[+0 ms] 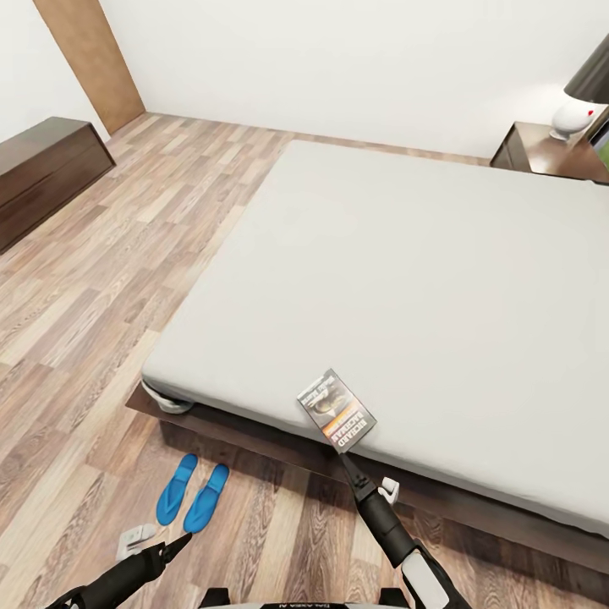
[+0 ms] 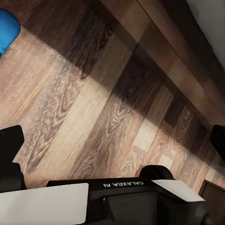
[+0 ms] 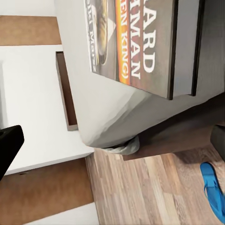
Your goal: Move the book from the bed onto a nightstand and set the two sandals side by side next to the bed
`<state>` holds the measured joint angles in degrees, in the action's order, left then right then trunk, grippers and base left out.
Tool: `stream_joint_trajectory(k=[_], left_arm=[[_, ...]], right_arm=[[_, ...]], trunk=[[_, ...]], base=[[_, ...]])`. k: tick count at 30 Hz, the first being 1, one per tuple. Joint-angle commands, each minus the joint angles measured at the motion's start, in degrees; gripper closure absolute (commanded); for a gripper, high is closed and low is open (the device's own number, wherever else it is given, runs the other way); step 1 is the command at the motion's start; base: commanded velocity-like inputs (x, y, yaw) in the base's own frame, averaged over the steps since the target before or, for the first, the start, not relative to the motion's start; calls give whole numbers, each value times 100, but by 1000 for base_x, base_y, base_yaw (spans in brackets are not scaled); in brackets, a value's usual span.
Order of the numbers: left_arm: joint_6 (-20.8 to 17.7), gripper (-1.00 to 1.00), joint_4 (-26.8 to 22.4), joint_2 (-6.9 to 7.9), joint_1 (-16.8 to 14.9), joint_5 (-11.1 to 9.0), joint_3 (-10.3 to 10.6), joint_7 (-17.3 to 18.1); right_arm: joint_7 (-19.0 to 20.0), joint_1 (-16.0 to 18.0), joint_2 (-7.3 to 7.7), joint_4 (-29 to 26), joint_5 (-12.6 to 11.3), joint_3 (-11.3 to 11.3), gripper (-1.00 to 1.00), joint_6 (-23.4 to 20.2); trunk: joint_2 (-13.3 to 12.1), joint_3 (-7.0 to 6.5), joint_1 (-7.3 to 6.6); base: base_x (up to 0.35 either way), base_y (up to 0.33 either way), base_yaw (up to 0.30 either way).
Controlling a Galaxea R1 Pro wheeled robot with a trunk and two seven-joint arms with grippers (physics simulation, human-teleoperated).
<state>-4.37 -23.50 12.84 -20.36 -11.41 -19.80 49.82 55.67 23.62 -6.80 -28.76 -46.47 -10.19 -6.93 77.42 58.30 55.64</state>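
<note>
Head view: book (image 1: 337, 408) lies at near edge of bed (image 1: 406, 279), just beyond tip of my right claw (image 1: 349, 466); contact I cannot tell. Right claw spread, fingers at frame edges in wrist view, book (image 3: 140, 42) ahead between them. Left claw (image 1: 178, 545) low beside two sandals (image 1: 193, 495), its jaws spread too. Pale grey mattress, dark frame, wood-plank floor (image 1: 93, 279), white walls. Nightstand (image 1: 550, 152) far past right claw. Book dark grey, orange band, white lettering.

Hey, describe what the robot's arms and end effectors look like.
Both arms are glossy black with white panels. The left end effector and right end effector taper to slim black fingers. The left wrist view shows white "GALAXEA AI" lettering on a black body part.
</note>
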Motion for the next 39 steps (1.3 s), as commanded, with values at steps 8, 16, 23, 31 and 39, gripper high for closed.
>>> stream_joint_trajectory(k=[8,16,23,31,39], left_arm=[[-46,-100,3,0,-3,-28,-15,28],[-46,-100,3,0,-3,-27,-15,28],[-46,-100,3,0,-3,-28,-15,28],[-46,-100,3,0,-3,-28,-15,28],[-46,-100,3,1,-3,-28,-15,66]], right_arm=[[27,3,-5,2,-20,-30,-100,-62],[30,3,-5,2,-21,-29,-100,-60],[31,3,-5,2,-22,-28,-100,-62],[31,3,-5,2,-20,-27,-100,-63],[31,3,-5,2,-20,-27,-100,-61]], trunk=[[324,147,176],[645,291,352],[725,326,396],[725,326,396],[725,326,396]], base=[[0,0,0],[0,0,0],[0,0,0],[0,0,0],[0,0,0]])
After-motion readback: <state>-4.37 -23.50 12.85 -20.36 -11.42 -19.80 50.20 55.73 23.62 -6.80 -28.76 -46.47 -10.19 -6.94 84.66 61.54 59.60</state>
